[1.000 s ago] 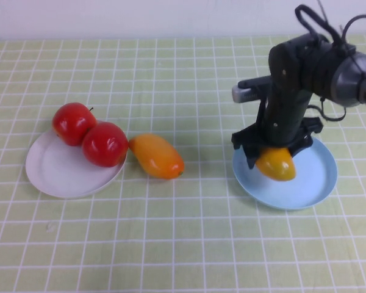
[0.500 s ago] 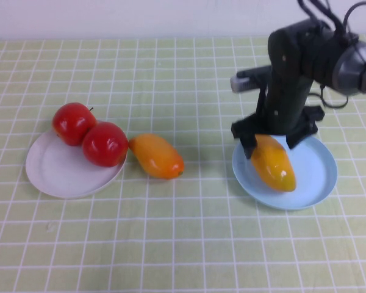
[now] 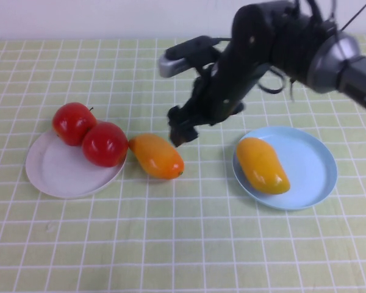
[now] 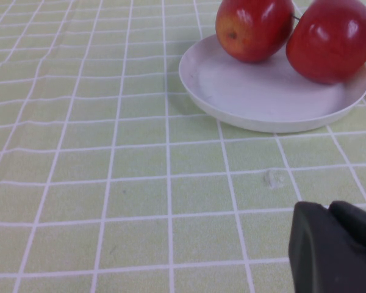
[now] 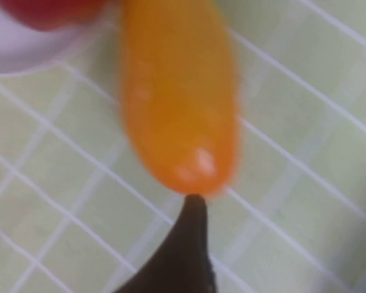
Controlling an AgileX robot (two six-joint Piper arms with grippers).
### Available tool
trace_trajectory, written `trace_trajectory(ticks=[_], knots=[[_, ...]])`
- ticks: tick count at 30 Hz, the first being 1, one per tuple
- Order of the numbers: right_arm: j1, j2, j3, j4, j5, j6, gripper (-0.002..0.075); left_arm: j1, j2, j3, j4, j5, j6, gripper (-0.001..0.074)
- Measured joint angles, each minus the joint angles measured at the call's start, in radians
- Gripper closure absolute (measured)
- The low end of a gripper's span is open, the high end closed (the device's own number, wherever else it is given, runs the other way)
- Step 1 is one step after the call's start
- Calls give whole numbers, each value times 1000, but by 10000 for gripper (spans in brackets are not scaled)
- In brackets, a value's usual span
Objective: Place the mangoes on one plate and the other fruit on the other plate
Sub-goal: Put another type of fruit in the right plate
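On the bench in the high view, my right gripper (image 3: 184, 125) hangs with jaws apart and empty up and to the right of the loose mango (image 3: 157, 155), which lies on the checked cloth between the two plates, its pointed end touching the nearer apple (image 3: 105, 144). The other mango (image 3: 261, 165) already rests inside the light blue plate (image 3: 314, 183). Both apples, the farther one (image 3: 73, 122) included, sit at the rim of the white plate (image 3: 58, 174). The step in hand, as I judge it, is the grasp of the loose mango. I should straddle its short axis near mid-length, since its glossy, tapered ends would likely slip out of the jaws, and lift straight up so the adjoining apple is not rolled off its plate.

In the left wrist view, the left gripper (image 4: 337, 247) shows as a dark tip, closed and holding nothing, parked low over the cloth short of the white plate (image 4: 244, 91); the two apples (image 4: 254, 27) (image 4: 330, 38) stand at its far side.

In the right wrist view, one dark finger (image 5: 184, 244) points at the mango's rounded end (image 5: 178, 91), very close to it or touching; I cannot tell which. The gripper sits off toward that end, so I judge it needs moving along the fruit toward its middle before closing.
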Motion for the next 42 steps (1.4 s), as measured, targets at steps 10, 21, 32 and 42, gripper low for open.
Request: trace_trajectory(ticks=[10, 21, 32, 42], knots=[[70, 103, 0, 170, -205, -440, 46, 0, 0, 0, 0, 0, 0, 731], [78, 168, -1, 167, -299, -439, 46, 0, 0, 0, 0, 0, 0, 731], [78, 242, -9, 163, -317, -436, 57, 0, 0, 0, 0, 0, 0, 731], [78, 246, -15, 155, -261, -435, 145, 0, 0, 0, 0, 0, 0, 731]])
